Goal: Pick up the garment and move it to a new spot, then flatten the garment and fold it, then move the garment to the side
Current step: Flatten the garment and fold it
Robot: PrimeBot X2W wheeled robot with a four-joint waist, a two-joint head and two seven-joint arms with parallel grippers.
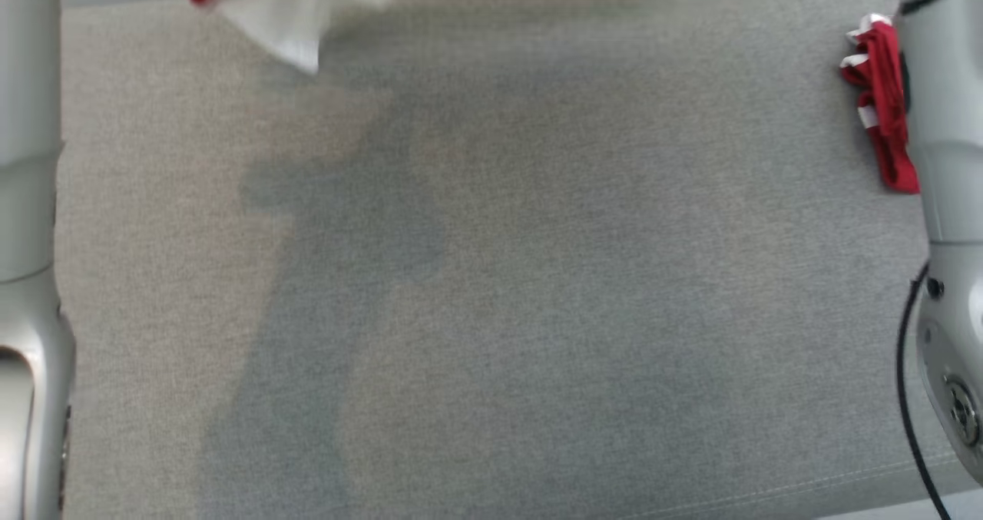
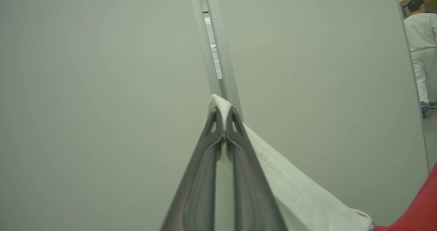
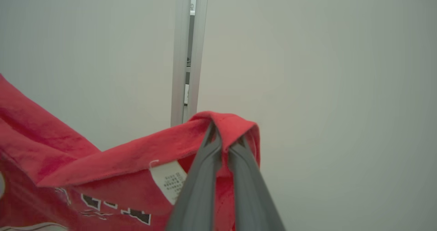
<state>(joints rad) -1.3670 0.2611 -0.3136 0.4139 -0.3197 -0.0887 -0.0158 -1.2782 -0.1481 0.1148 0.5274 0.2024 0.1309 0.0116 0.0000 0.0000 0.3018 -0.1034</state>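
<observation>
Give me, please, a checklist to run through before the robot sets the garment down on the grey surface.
1. Grip of the left gripper: shut on the white hem of the garment, ok.
2. Grip of the right gripper: shut on a red fold beside the label, ok.
3. Cloth spread flat between the two: cannot tell; its middle lies outside the head view.
4. Set-down area on the grey fabric surface: only shadows across it, ok.
5. Bystander: a person stands beyond the panels, apart from both arms, ok.
</observation>
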